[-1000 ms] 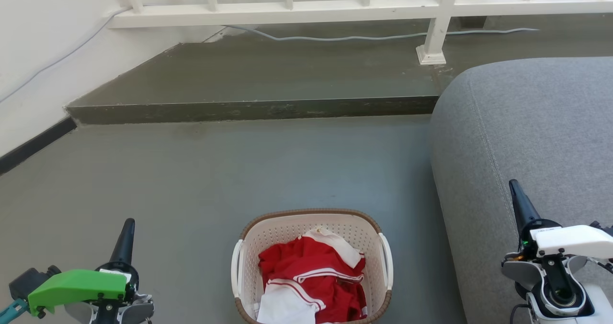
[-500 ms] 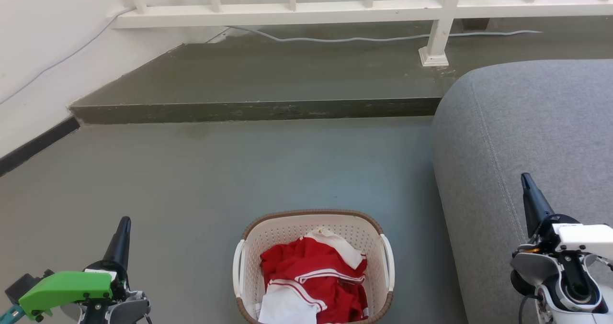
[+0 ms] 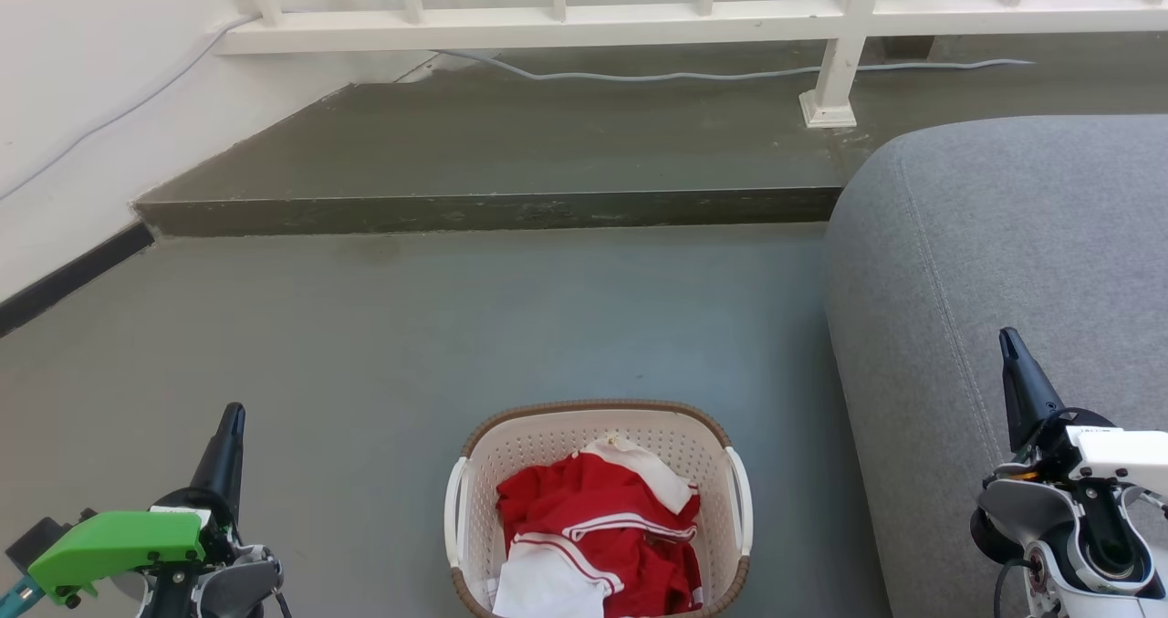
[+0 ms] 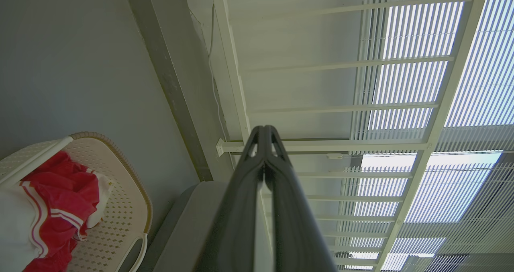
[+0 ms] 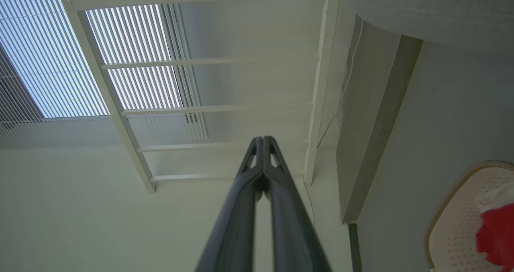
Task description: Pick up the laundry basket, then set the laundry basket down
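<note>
The laundry basket (image 3: pixel 547 435), cream perforated plastic with a brown woven rim and white side handles, stands on the grey floor at the bottom centre of the head view, holding red and white clothes (image 3: pixel 598 527). My left gripper (image 3: pixel 234 414) is shut and empty, well to the basket's left, fingers pointing away from me. My right gripper (image 3: pixel 1006 337) is shut and empty, off to the basket's right in front of the sofa. In the left wrist view the basket (image 4: pixel 132 191) lies at lower left beside the shut left gripper (image 4: pixel 264 129). The right wrist view has the basket (image 5: pixel 453 215) at lower right and the shut right gripper (image 5: pixel 263 140).
A grey sofa (image 3: pixel 1004 244) fills the right side, close to the basket. A raised concrete step (image 3: pixel 484 209) crosses the floor ahead, with a white railing (image 3: pixel 639 20) and a grey cable (image 3: pixel 657 74) behind. A white wall (image 3: pixel 82 98) bounds the left.
Both grippers have spread outward from the basket: the left tip has slid a little up and left, the right tip a little up and right. The basket stays put.
</note>
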Controlling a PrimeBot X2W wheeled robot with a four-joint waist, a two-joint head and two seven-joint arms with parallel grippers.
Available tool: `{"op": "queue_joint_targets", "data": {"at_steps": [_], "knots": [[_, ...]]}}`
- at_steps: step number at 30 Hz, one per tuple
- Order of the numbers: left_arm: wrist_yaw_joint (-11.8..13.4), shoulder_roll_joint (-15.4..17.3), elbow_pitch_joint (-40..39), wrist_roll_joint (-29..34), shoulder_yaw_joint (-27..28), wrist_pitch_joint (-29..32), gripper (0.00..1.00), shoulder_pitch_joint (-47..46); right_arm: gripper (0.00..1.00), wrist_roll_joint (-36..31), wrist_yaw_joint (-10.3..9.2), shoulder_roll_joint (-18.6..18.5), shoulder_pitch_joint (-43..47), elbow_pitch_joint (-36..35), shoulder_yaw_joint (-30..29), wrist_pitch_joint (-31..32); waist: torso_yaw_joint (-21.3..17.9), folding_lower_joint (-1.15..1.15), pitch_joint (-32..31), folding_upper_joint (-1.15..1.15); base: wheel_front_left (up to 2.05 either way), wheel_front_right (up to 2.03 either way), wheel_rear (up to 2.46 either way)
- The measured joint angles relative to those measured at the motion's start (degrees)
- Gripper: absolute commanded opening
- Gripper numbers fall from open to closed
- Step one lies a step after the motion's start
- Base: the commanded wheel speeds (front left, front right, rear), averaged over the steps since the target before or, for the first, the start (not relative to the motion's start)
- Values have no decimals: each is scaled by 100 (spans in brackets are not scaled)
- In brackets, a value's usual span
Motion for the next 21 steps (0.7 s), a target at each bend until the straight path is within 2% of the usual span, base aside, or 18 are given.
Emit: {"op": "queue_joint_targets", "data": {"at_steps": [21], "knots": [[0,-12,-1,0,4,0,0,0,0,0,0,1,-1,0,-11,1,-1,0,1,0,0,0,0]]}}
